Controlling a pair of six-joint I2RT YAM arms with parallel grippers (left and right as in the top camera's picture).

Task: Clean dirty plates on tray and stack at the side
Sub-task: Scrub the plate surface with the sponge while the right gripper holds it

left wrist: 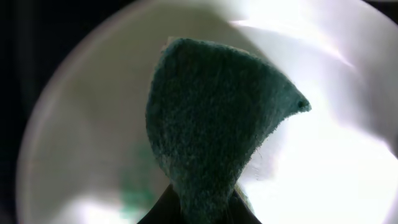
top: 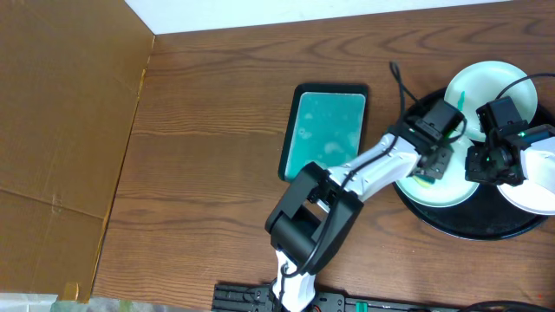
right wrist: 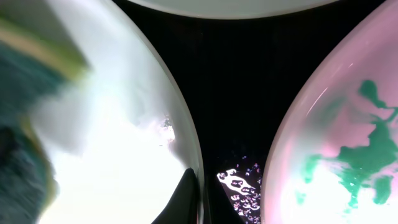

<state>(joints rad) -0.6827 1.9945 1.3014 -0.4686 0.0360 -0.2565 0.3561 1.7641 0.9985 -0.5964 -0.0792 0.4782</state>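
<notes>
Mostly hidden left claw (left wrist: 199,210) pinches sponge (left wrist: 217,124) over plate (left wrist: 81,130); right claw (top: 488,163) state unclear.

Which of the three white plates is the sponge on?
The leftmost plate on the black tray, beneath the left claw holding the sponge. The back plate and right plate have no sponge.

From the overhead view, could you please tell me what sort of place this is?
Probably a robotics test bench, not a kitchen: a wooden table, cardboard along one side, and a black tray of smeared plates.
</notes>
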